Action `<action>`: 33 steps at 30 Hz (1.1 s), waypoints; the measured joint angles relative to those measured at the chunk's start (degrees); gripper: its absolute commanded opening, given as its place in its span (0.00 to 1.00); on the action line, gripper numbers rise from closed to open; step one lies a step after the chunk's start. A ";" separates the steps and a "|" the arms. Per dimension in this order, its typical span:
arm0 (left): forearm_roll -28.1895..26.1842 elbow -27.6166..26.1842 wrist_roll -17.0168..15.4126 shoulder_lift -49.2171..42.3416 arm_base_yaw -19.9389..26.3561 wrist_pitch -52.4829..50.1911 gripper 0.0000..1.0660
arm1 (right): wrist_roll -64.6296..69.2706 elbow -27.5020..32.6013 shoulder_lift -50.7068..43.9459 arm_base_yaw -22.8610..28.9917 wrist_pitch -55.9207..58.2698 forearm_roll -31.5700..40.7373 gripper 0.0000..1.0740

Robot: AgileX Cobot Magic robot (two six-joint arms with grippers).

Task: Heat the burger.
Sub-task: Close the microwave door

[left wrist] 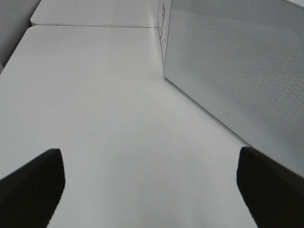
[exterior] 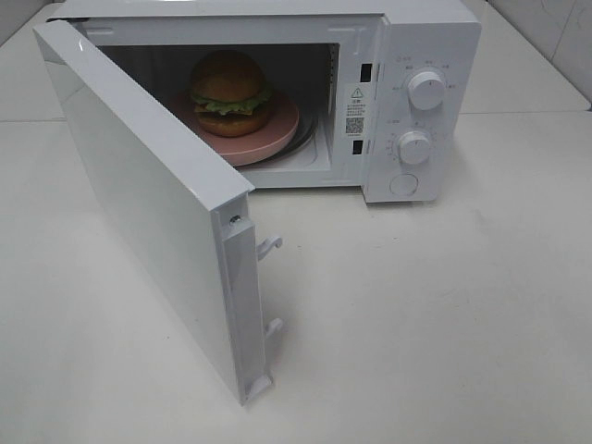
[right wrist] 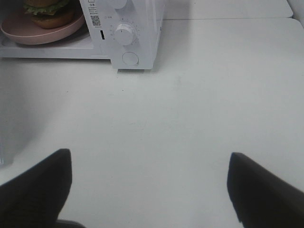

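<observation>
Burger [exterior: 230,92] sits on the pink plate [exterior: 277,143] inside the microwave [exterior: 430,37]. Both tools, left [left wrist: 149,185] and right [right wrist: 149,187], are released, grasping nothing. Push the open door [exterior: 139,203] near its free edge, until latched.

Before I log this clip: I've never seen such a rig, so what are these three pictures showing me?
It is a two-armed robot at a white table. One picture comes from a camera mounted high; the other two come from cameras on the arms' wrists, looking past each tool's dark fingers. The left tool and right tool are both open and hold nothing. On the table stands a white microwave with its door swung wide open. Inside, the burger sits on a pink plate. The left wrist view faces the door's outer side.
</observation>
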 measured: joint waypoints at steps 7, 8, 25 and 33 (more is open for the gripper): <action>0.00 0.00 0.00 0.00 0.00 0.00 0.84 | 0.00 0.00 0.00 0.00 0.00 0.00 0.72; 0.00 0.00 0.00 0.00 0.00 0.00 0.84 | 0.00 0.00 0.00 0.00 0.00 0.00 0.66; 0.00 0.00 0.00 0.00 0.00 0.00 0.84 | 0.00 0.00 0.00 0.00 -0.06 0.00 0.41; 0.00 0.00 0.00 0.00 0.00 0.00 0.84 | 0.00 0.00 0.00 0.00 -0.06 0.00 0.40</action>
